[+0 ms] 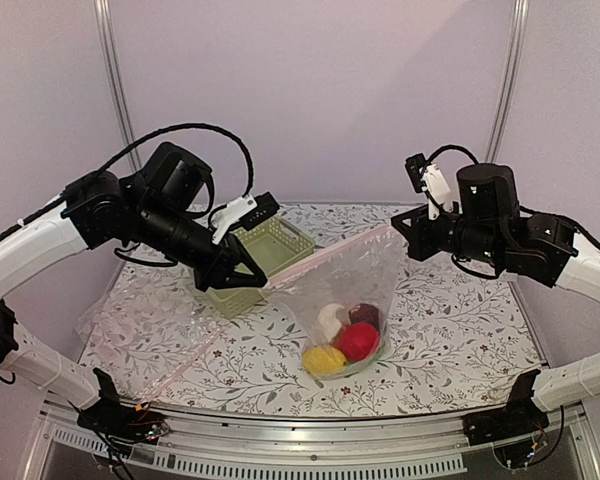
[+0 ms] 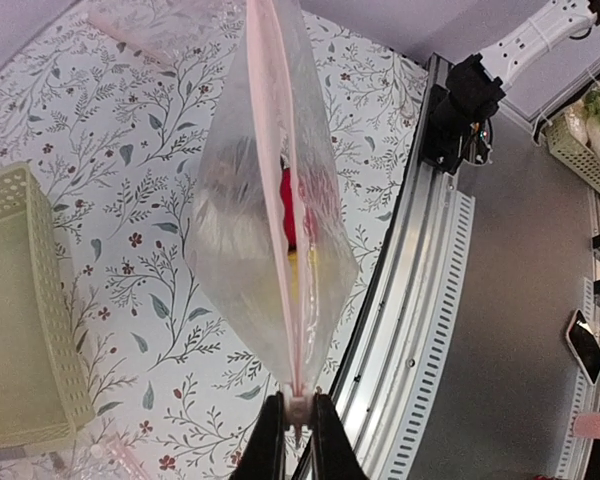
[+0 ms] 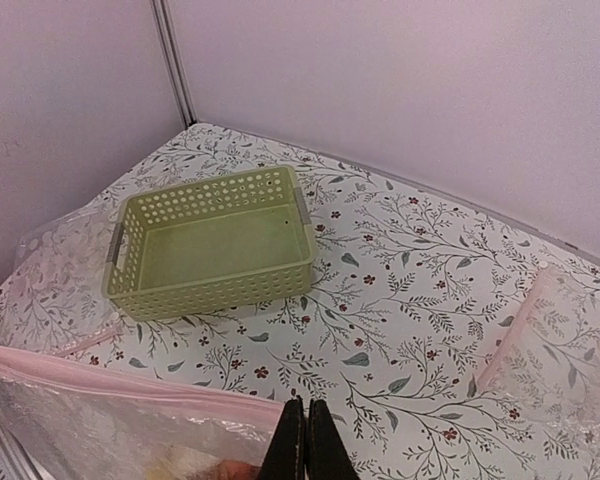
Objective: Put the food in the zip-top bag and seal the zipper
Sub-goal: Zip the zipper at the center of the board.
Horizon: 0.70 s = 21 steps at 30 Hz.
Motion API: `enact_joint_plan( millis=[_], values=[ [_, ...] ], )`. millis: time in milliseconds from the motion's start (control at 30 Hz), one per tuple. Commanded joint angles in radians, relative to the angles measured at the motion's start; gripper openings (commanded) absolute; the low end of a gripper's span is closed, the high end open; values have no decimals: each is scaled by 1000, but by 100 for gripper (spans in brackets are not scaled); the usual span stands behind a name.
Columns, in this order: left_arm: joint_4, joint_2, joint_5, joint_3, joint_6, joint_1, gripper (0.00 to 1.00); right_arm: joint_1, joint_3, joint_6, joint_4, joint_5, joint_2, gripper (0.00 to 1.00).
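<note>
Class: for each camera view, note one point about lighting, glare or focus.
Top external: soft, even light; the food reads crisply through the zip-top bag. Left wrist: whitish sheen on the plastic smears the contents to red and yellow streaks. Right wrist: the basket is sharp, the right gripper at the bottom edge dark and soft.

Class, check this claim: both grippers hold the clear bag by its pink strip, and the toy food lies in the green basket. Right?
No. The toy food lies in the clear bag, not the green basket, which the right wrist view shows empty.
</note>
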Motion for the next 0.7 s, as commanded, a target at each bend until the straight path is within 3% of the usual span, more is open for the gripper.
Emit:
enact_joint_plan(
  millis=[0,33,100,167,233,333,367,667],
  values=[
    [-59,-24,25,-13,-11,18,9,-36,43,-46,-7,-236,-3,0],
    [-48,-24,41,-10,-17,18,22,-36,54,-52,-10,-319,5,4],
    [-28,-23,60,0,-31,18,50,-34,70,-54,-15,-434,18,23],
    [-12,-26,60,17,-45,19,78,-34,76,-49,-16,-506,24,50],
    [12,-35,54,25,-64,22,97,-35,74,-42,-10,-540,18,72],
    [61,-62,14,23,-104,38,99,-34,68,-33,-6,-520,-14,95],
    [78,-70,0,20,-118,47,100,-34,68,-28,-10,-472,-27,98],
    [146,-72,-99,9,-204,187,99,-44,163,80,-100,-128,-19,99]
  ],
)
